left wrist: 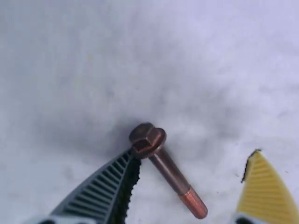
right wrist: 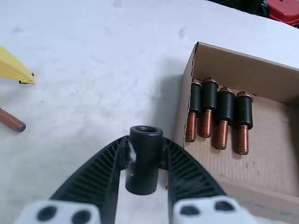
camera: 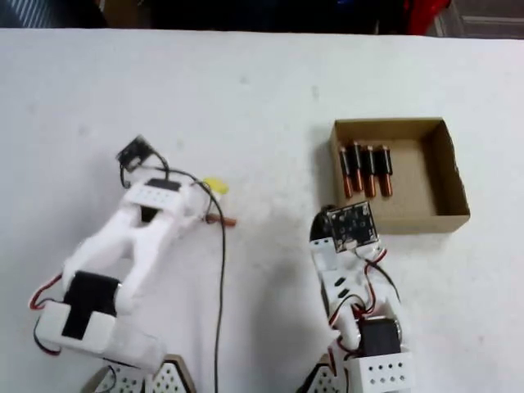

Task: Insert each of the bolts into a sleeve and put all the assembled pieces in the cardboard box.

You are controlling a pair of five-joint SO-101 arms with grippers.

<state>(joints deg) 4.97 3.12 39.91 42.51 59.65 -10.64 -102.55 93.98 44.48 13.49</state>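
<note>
One sleeve [right wrist: 142,168] clenched in right end effector [right wrist: 145,142]; left end effector [left wrist: 194,156] released, straddling bolt [left wrist: 170,175].

The right wrist view's edge cuts off the cardboard box [right wrist: 243,70], one side wall lost. Well apart from the box, the loose bolt [right wrist: 10,121] is cut too, showing just its threaded end.

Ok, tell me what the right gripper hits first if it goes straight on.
Probably just bare table. The right gripper, shut on a sleeve, points past the box, just outside its wall. It passes close, so depth is unsure.
</note>
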